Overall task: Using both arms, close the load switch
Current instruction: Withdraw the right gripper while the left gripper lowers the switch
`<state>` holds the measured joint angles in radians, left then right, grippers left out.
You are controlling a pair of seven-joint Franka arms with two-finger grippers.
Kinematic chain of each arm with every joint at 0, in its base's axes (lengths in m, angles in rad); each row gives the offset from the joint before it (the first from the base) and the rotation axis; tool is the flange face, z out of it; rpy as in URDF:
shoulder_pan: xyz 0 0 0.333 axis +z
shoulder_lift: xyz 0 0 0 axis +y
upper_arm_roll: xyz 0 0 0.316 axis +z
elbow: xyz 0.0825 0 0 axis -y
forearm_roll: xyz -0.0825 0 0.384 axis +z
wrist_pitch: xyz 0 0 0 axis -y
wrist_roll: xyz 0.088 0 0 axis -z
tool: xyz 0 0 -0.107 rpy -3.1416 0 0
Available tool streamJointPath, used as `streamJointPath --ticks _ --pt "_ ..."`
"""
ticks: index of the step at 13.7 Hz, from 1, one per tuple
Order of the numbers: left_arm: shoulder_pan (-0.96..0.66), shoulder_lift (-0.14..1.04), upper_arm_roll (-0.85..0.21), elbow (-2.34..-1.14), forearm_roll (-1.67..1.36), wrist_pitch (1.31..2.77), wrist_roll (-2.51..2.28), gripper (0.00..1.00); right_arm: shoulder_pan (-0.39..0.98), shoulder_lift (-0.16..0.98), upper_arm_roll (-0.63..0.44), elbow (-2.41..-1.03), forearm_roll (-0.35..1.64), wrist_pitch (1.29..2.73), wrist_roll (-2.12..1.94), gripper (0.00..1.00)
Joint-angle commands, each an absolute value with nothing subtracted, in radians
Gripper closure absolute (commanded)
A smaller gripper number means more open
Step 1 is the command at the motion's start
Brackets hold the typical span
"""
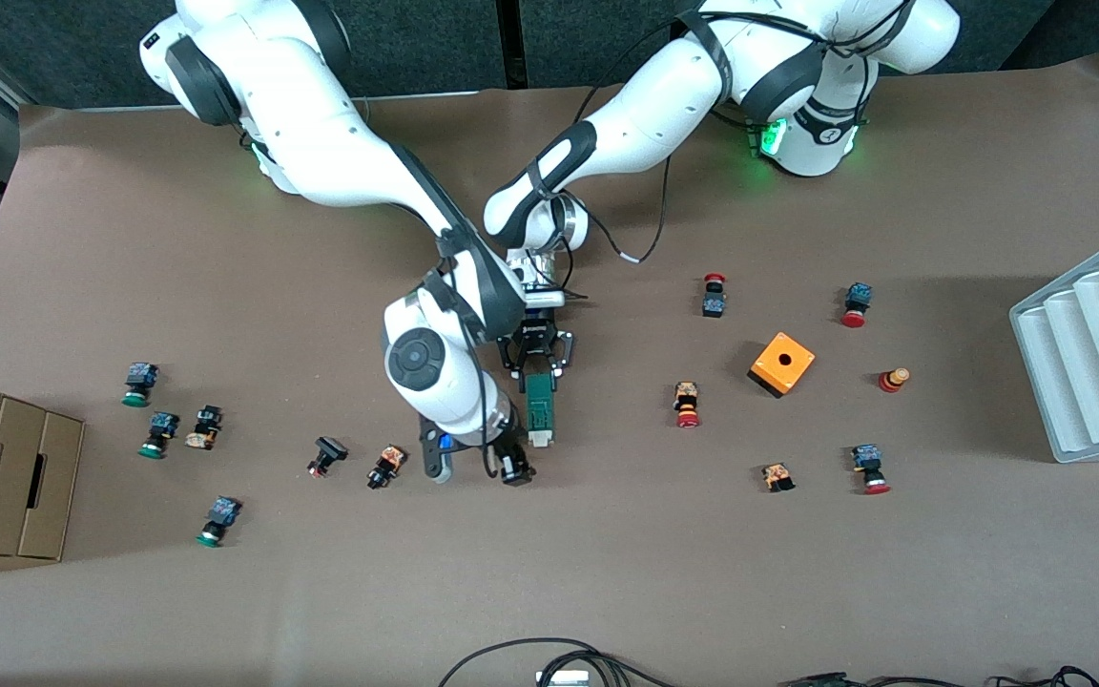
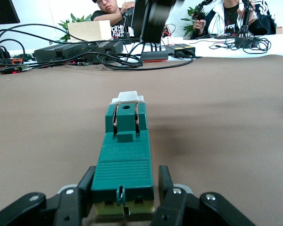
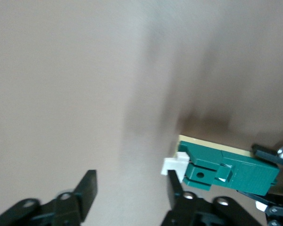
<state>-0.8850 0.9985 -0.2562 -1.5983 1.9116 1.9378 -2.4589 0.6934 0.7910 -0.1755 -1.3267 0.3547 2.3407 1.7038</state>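
Observation:
The load switch [image 1: 540, 405] is a slim dark-green block lying on the brown table, with its white tab [image 1: 540, 439] at the end nearer the front camera. My left gripper [image 1: 538, 374] is shut on the end away from the tab. In the left wrist view its fingers [image 2: 87, 181] flank the switch [image 2: 125, 155]. My right gripper [image 1: 473, 463] is open and empty, low over the table beside the tab end. In the right wrist view one of its fingers [image 3: 175, 183] sits just next to the tab [image 3: 173, 165] of the switch [image 3: 236, 175].
An orange cube box [image 1: 781, 363] and several red-capped push buttons [image 1: 687, 404] lie toward the left arm's end, near a white ridged tray [image 1: 1093, 353]. Green-capped buttons [image 1: 159, 434] and a cardboard box [image 1: 6, 468] lie toward the right arm's end. Two small parts [image 1: 385, 466] lie near the right gripper.

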Motion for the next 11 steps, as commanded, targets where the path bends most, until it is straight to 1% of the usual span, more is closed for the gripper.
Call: streamJointPath --ticks 1,2,3,5,7,8,9,10,11 --pt "-0.887 1.022 -0.259 -1.577 1.922 1.927 -2.47 0.4 0.641 0.662 -0.181 -1.393 0.302 2.229 1.591 0.01" --pt "-0.887 1.02 -0.259 -1.577 1.921 1.927 -2.47 0.24 0.623 0.61 -0.181 -1.423 0.299 2.177 1.498 0.01" --pt "-0.885 1.017 -0.261 -1.575 1.919 1.927 -2.47 0.0 0.6 0.556 -0.181 -1.457 0.298 2.127 1.405 0.01" --pt "-0.887 1.017 -0.259 -1.568 1.919 1.927 -2.468 0.0 0.536 0.42 -0.175 -1.572 0.291 2.088 1.24 0.01" --pt "-0.887 1.014 -0.259 -1.568 1.919 1.928 -2.467 0.0 0.49 0.248 -0.164 -1.749 0.281 2.08 1.044 0.01" --pt "-0.887 1.006 -0.259 -1.574 1.917 1.928 -2.467 0.0 0.432 0.166 -0.128 -1.828 0.253 2.077 0.96 0.01" --pt "-0.888 0.985 -0.261 -1.583 1.91 1.928 -2.465 0.0 0.34 0.094 -0.064 -1.885 0.227 2.056 0.865 0.01" --pt "-0.888 0.953 -0.261 -1.601 1.902 1.934 -2.456 0.0 0.269 0.042 -0.025 -1.91 0.219 2.013 0.78 0.01" --pt "-0.888 0.915 -0.261 -1.62 1.873 1.942 -2.436 0.0 0.232 0.011 -0.023 -1.911 0.212 1.953 0.7 0.01"
